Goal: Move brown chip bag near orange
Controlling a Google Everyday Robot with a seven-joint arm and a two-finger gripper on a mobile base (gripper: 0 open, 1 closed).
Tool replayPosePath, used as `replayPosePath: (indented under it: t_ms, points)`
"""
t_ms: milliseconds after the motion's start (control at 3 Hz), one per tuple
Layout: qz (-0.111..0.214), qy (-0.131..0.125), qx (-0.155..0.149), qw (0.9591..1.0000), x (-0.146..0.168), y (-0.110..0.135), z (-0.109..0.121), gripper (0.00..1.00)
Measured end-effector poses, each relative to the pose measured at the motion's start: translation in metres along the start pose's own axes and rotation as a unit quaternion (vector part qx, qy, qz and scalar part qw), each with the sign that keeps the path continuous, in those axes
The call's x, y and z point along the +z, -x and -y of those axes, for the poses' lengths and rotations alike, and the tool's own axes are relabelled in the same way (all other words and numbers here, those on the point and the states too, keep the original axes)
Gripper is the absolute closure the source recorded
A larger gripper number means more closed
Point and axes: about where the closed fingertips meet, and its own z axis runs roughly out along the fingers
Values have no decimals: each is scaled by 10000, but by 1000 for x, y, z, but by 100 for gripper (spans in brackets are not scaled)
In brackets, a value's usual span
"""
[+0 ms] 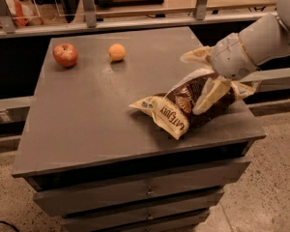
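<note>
The brown chip bag (183, 108) lies near the front right corner of the grey cabinet top (96, 105), its cream end with lettering pointing toward the front left. The orange (117, 52) sits at the far side, left of the middle, well apart from the bag. My gripper (201, 77) comes in from the right on a white arm. It is open, and its two cream fingers (209, 96) straddle the raised right part of the bag, one in front of it and one behind.
A red apple (65, 54) sits at the far left of the top, left of the orange. The cabinet has drawers below the front edge. A counter with metal posts (89, 6) runs behind it.
</note>
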Motion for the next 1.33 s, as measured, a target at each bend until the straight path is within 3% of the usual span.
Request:
replayPosePath:
  t_ms: [333,667,1000,1333]
  points:
    - [64,147,-164,9997,11,3,-2,41]
    - [18,136,-266,9996,9,4,1,65]
    - [-271,-197,-69,9994,-4,-2,13,88]
    - [-644,-914,480,9926,-31,-21,33,100]
